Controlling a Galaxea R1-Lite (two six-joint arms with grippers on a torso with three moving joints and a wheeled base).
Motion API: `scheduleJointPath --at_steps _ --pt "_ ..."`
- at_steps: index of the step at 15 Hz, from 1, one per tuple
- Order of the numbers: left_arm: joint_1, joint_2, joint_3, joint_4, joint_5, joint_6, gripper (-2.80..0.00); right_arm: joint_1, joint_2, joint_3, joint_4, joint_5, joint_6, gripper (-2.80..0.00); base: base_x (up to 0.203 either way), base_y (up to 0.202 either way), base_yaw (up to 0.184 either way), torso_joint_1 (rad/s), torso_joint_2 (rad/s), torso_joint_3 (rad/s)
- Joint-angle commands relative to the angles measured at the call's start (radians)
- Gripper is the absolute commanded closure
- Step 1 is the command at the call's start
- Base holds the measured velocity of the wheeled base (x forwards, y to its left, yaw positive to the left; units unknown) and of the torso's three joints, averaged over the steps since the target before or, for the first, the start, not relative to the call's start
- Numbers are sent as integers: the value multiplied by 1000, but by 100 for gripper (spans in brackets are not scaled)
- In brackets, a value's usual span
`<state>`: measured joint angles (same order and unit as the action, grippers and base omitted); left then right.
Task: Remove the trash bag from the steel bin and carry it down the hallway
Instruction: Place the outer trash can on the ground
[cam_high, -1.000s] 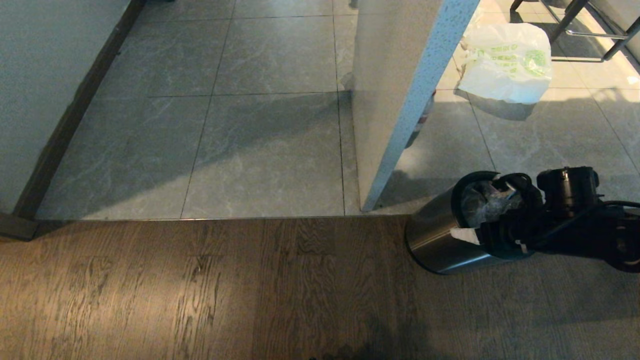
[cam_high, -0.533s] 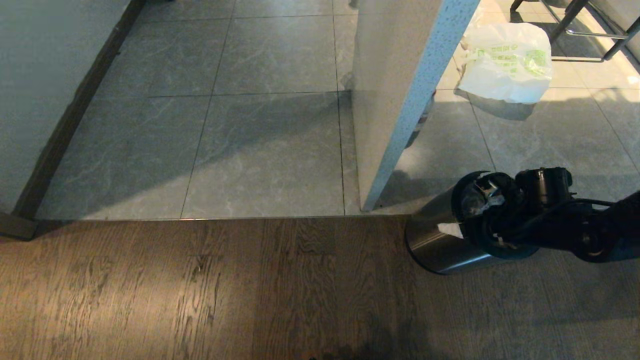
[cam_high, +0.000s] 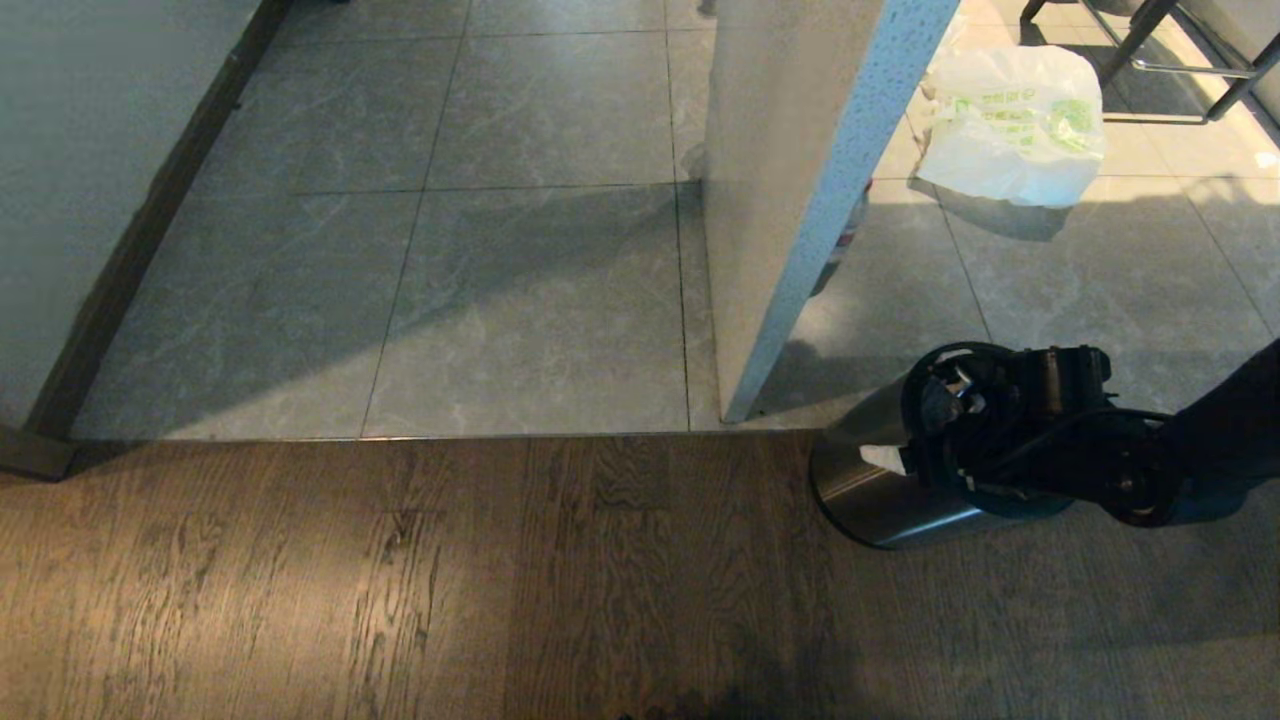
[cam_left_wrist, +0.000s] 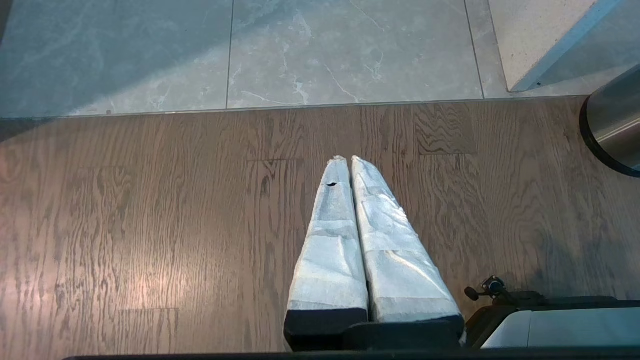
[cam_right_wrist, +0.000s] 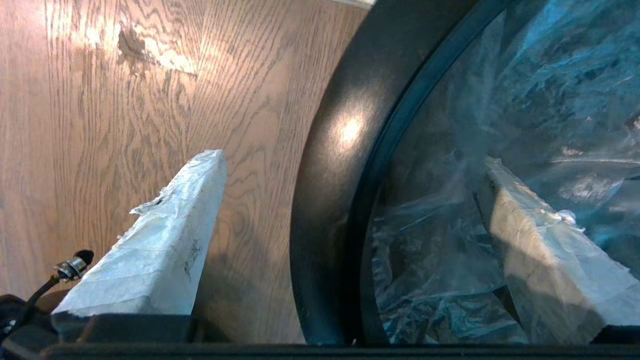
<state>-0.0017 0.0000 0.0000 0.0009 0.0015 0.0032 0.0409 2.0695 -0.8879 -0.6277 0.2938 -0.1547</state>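
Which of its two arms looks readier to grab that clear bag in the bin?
The right. Its right gripper straddles the steel bin rim, open, one finger inside against the trash bag. The left gripper hangs shut over wood floor.

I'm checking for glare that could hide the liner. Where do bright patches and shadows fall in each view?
Head view: sunlight washes the tiles around the white bag, and the pillar throws a long shadow. Right wrist view: a small highlight on the steel bin rim; the trash bag reads dim bluish, still visible. Left wrist view: soft sheen on the wood floor.

Black bin rim (cam_right_wrist: 330, 165) between spread claw fingers (cam_right_wrist: 165, 235).
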Motion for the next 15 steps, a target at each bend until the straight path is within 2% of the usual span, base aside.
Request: scheduleJointPath --at_steps 1,2,7,15 --pt "0 0 0 1 0 0 0 1 16 1 -7 4 -2 -280 0 0 0 0 0 0" --pt "0 0 0 1 0 0 0 1 20 -2 -7 4 -2 0 0 0 0 0 0 0" --pt "0 0 0 1 0 0 0 1 -1 -5 0 -1 -16 0 0 0 0 0 0 0" --pt "0 0 0 1 0 0 0 -5 -140 50 20 0 -21 0 0 0 0 0 0 0"
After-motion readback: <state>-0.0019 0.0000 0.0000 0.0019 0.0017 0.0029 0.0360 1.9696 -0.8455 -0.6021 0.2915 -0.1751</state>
